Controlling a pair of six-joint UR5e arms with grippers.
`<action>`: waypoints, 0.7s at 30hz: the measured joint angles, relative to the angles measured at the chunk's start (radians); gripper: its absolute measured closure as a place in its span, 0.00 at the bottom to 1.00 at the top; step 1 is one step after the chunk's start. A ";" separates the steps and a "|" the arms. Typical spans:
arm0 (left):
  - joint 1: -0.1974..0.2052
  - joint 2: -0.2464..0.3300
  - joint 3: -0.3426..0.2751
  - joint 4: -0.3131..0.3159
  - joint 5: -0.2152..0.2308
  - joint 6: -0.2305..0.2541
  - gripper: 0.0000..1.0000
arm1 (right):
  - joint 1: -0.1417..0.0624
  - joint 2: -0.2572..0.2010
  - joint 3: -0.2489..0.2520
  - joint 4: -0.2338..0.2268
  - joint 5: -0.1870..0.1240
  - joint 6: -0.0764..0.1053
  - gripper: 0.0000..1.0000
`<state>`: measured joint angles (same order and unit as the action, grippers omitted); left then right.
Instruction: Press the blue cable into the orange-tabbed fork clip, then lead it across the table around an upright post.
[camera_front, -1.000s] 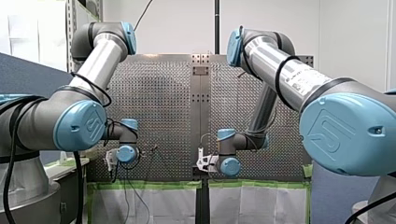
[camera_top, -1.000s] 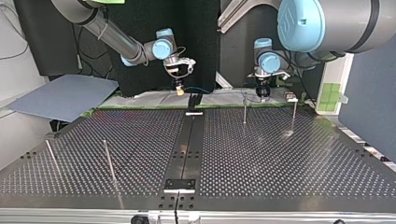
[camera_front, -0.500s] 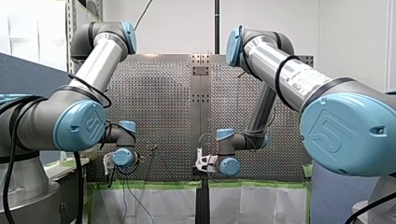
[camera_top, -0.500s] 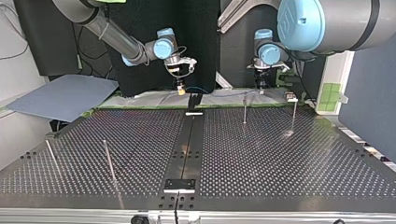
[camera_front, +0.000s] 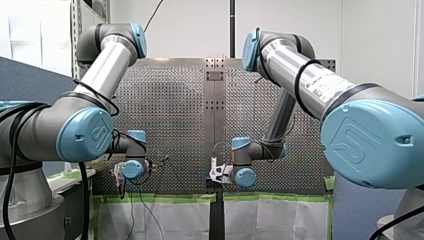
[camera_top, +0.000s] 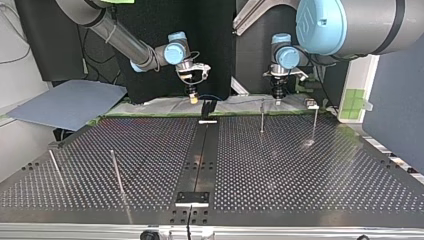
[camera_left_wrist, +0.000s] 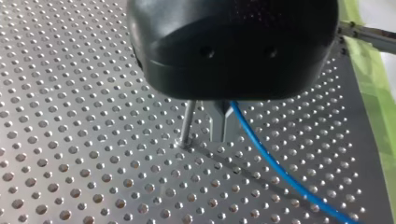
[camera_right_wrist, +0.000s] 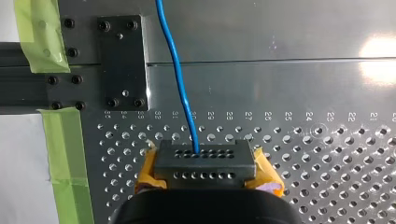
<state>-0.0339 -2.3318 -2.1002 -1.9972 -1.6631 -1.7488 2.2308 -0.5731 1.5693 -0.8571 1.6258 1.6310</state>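
The blue cable (camera_right_wrist: 180, 84) is gripped in my right tool (camera_right_wrist: 205, 161), whose yellow-padded fingers (camera_right_wrist: 148, 164) are closed on it. From there it is led straight ahead over the perforated bench (camera_right_wrist: 327, 154), past a black screwed plate (camera_right_wrist: 121, 60). Another stretch is held by my left tool (camera_left_wrist: 223, 137), its metal fingers (camera_left_wrist: 215, 123) pressed together, and is carried slantwise away from them. An upright post (camera_left_wrist: 187, 122) is seen just beside those fingers, on the side away from the cable. In the top view both tools are found at the upper middle of the frame, with a black fixture (camera_top: 208, 107) set between them, nearer my right tool.
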 joint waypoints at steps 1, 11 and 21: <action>0.000 0.000 0.000 0.001 0.001 -0.001 1.00 | 0.000 0.000 -0.001 0.001 0.000 0.000 1.00; -0.002 -0.003 0.007 -0.003 0.030 -0.009 1.00 | 0.002 0.001 -0.002 0.012 -0.002 0.001 1.00; -0.007 -0.050 0.035 -0.022 0.068 -0.039 1.00 | 0.003 0.031 -0.009 0.019 -0.007 -0.001 1.00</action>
<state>-0.0405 -2.3815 -2.0656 -2.0192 -1.5951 -1.7882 2.2342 -0.5418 1.5600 -0.8380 1.6184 1.6303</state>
